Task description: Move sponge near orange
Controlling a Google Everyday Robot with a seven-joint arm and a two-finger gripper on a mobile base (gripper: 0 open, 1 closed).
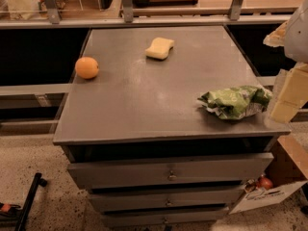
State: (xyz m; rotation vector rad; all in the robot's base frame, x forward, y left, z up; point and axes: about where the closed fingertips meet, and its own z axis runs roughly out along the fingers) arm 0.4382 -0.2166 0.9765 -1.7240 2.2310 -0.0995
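The pale yellow sponge [160,48] lies flat on the grey cabinet top [144,105], toward the back and a little right of centre. The orange [87,67] sits near the top's left edge, well to the left of the sponge and a little nearer to me. My gripper [288,97] is at the far right edge of the view, beside the cabinet's right edge. It is far from the sponge and touches neither the sponge nor the orange.
A wrinkly green-and-white foil bag [236,101] lies at the front right of the top, just left of the gripper. The cabinet has several drawers [168,172] below. A railing [144,13] runs behind it. A cardboard box [274,186] stands on the floor at the right.
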